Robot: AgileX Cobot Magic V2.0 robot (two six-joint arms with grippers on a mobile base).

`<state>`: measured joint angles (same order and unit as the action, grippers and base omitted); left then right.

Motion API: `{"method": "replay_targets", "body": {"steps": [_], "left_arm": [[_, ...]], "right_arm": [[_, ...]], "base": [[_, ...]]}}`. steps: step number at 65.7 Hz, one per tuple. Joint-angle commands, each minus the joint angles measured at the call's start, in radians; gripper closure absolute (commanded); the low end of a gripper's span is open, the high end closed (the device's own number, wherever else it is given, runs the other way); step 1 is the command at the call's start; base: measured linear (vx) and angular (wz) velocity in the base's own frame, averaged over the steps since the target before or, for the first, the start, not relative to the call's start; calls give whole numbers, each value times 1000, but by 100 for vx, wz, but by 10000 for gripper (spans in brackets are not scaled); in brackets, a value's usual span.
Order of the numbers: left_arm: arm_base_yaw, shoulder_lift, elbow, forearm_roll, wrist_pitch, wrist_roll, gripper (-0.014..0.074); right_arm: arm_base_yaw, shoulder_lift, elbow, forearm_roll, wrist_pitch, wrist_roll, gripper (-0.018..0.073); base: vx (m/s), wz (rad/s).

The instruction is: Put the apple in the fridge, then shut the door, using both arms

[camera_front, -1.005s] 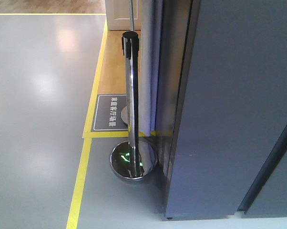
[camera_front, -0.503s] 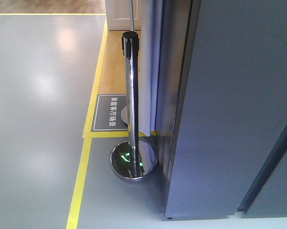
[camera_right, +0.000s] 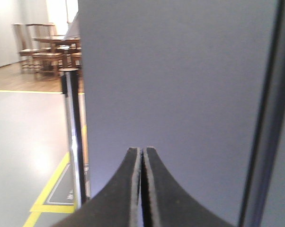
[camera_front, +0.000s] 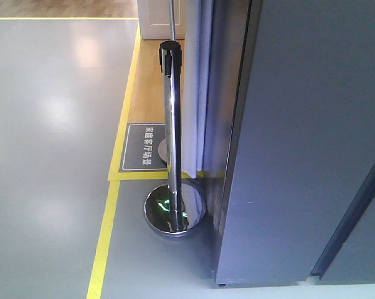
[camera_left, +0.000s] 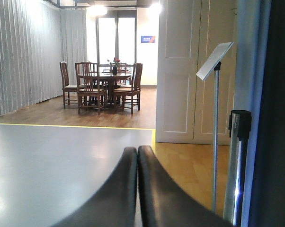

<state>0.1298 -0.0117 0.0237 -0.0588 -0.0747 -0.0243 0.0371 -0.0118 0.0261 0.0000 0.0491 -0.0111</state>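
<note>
Both pressed closed on nothing: left gripper and right gripper. Facing the grey door (chrome post alongside).

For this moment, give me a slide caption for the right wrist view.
Shut right gripper faces the flat dark grey fridge door, a chrome stanchion post standing beside it.

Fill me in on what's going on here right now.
Nothing is being handled at this moment. The left tool is shut and empty, pointing out over the grey floor toward a distant dining table. The right tool is also shut and empty, facing the flat dark grey fridge door. A chrome stanchion post stands just left of the fridge. No apple shows in any view, and the fridge interior is not visible, so whether it is inside cannot be told.
</note>
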Motion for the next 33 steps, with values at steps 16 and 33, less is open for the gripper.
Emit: {"method": "replay_targets", "body": {"steps": [16, 33], "left_arm": [[-1, -15, 29, -1, -74, -10, 602], [-1, -15, 29, -1, -74, -10, 602]], "right_arm": [[-12, -10, 2, 0, -81, -11, 561], [-57, -10, 2, 0, -75, -11, 561]], "base": [[0, 0], [0, 0]]}}
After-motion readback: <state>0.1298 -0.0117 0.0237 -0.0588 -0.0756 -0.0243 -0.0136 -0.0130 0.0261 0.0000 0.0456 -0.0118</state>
